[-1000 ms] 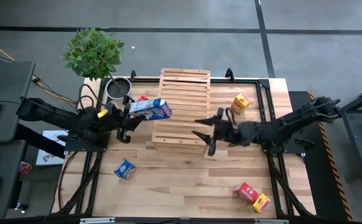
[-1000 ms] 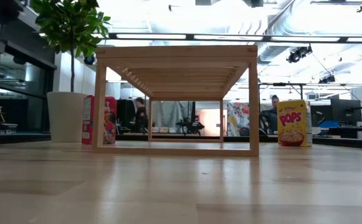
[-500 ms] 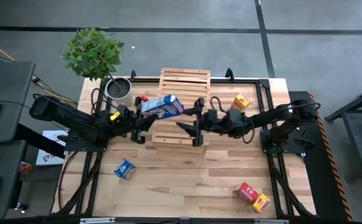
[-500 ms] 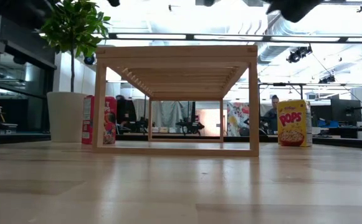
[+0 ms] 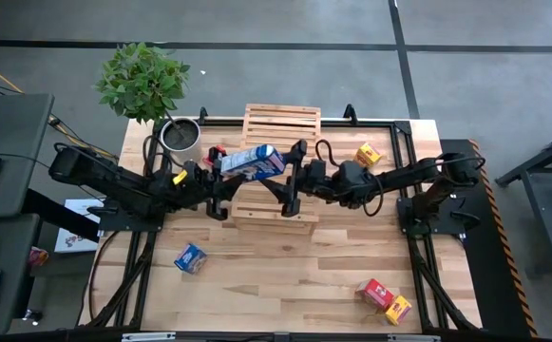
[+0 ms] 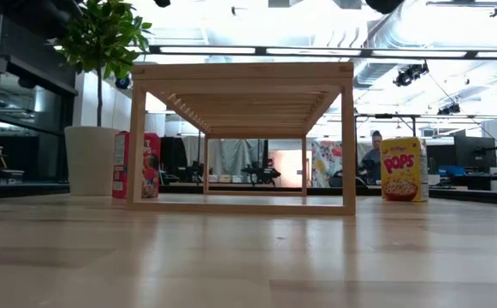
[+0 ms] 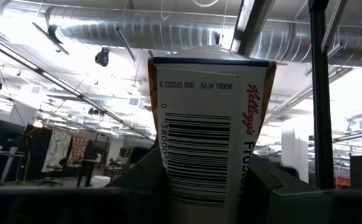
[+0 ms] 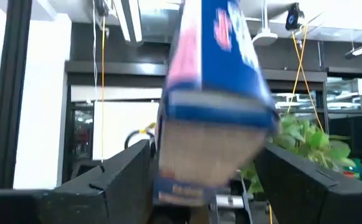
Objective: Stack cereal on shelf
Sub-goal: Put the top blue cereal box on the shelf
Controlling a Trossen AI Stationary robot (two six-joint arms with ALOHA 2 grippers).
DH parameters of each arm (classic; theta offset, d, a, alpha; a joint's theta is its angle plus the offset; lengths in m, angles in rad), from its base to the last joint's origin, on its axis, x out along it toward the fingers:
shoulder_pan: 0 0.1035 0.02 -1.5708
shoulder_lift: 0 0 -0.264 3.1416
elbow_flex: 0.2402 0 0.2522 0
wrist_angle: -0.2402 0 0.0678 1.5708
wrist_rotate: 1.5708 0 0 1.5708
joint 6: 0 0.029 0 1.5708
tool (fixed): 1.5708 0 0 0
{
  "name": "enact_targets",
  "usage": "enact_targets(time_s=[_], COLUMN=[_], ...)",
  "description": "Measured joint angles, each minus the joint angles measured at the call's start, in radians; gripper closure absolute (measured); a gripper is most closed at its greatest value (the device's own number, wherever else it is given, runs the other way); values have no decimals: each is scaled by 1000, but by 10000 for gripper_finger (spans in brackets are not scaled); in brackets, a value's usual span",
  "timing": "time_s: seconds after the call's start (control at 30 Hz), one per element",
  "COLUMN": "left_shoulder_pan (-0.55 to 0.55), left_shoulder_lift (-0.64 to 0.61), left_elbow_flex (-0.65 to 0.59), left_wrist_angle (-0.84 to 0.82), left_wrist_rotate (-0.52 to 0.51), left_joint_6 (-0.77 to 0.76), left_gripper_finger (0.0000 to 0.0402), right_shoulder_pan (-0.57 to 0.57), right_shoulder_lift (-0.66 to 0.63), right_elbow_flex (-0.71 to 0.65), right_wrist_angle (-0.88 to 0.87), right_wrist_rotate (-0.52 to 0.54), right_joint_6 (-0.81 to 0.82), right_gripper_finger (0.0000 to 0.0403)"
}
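Note:
My left gripper is shut on a blue cereal box, held in the air over the left edge of the pale slatted shelf. My right gripper is open over the shelf. Its fingers stand on either side of the box's free end with gaps showing. A red box stands on the table left of the shelf and a yellow box right of it. Another blue box lies on the table at the near left. My left gripper pinches the blue box between its two fingers, at the end nearest the arm, on the two sides flanking the barcode face. The fingers come slanting upward from the table's left and lie along the box. The box is lifted clear and sticks out toward the right gripper.
A potted plant stands at the table's far left corner, close behind my left arm. A red box and a yellow box lie together at the near right. The yellow box also shows in the high view.
My left gripper has carried the blue box toward the table's right, over the shelf's left edge, and the box's free end has swung toward the far edge. My right gripper has moved left across the shelf to the box, its fingers open around the box's free end.

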Motion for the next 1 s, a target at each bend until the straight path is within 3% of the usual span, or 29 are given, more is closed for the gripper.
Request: enact_targets(time_s=[0.37,0.73,1.0], left_shoulder_pan=[0,0,0], left_shoulder_lift=[0,0,0], left_elbow_flex=[0,0,0], left_wrist_angle=[-23,-44,-51], left_wrist_rotate=[-15,-14,-17], left_joint_6=[9,41,50], left_gripper_finger=[284,281,234], right_shoulder_pan=[0,0,0], right_shoulder_lift=[0,0,0], right_elbow_flex=[25,24,24], right_wrist_angle=[-7,2,-7], right_wrist_rotate=[-39,-17,-22], right_joint_6=[-4,-30,-35], right_gripper_finger=[138,220,268])
